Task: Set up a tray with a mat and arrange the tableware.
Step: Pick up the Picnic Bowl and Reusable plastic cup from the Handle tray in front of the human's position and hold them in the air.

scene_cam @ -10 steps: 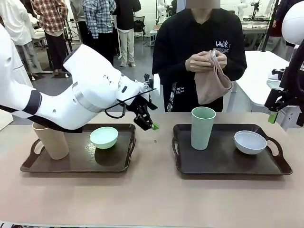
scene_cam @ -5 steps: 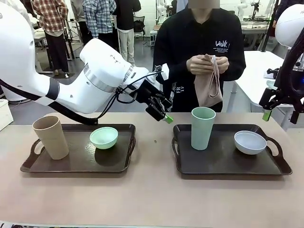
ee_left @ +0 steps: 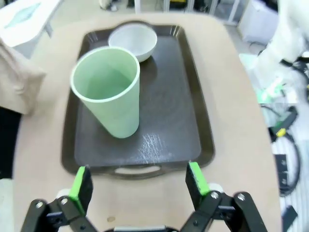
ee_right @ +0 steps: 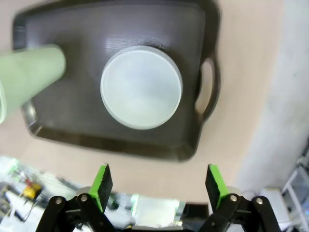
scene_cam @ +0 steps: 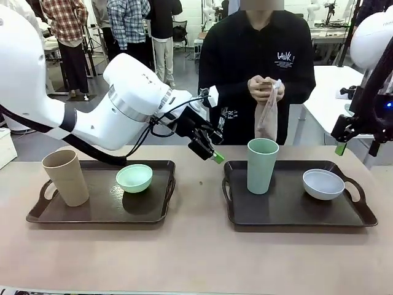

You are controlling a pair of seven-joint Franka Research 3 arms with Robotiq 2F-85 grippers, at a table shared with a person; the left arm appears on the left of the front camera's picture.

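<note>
Two dark brown trays lie on the table. The left tray [scene_cam: 98,212] holds a tan cup [scene_cam: 65,177] and a mint green bowl [scene_cam: 134,177]. On the right tray [scene_cam: 288,209] stand a sage green cup [scene_cam: 262,165] and a pale bluish-white bowl [scene_cam: 323,184]. The person at the far side holds the mat [scene_cam: 267,118], a pinkish-tan cloth, in both hands above the table. My left gripper [scene_cam: 212,153] hangs open between the trays, facing the sage green cup [ee_left: 108,92]. My right gripper [scene_cam: 356,146] is open high over the right tray's end, above the pale bowl [ee_right: 141,87].
The right tray [ee_left: 169,121] has bare floor beside the cup and bowl, and a handle [ee_right: 205,92] at each end. The table's front half is bare tan surface [scene_cam: 196,258]. A white table [scene_cam: 334,92] stands behind on the right, and people stand farther back.
My left arm shifted slightly right toward the gap between the trays. My right gripper drifted slightly left. The person gathered the cloth into a narrower fold.
</note>
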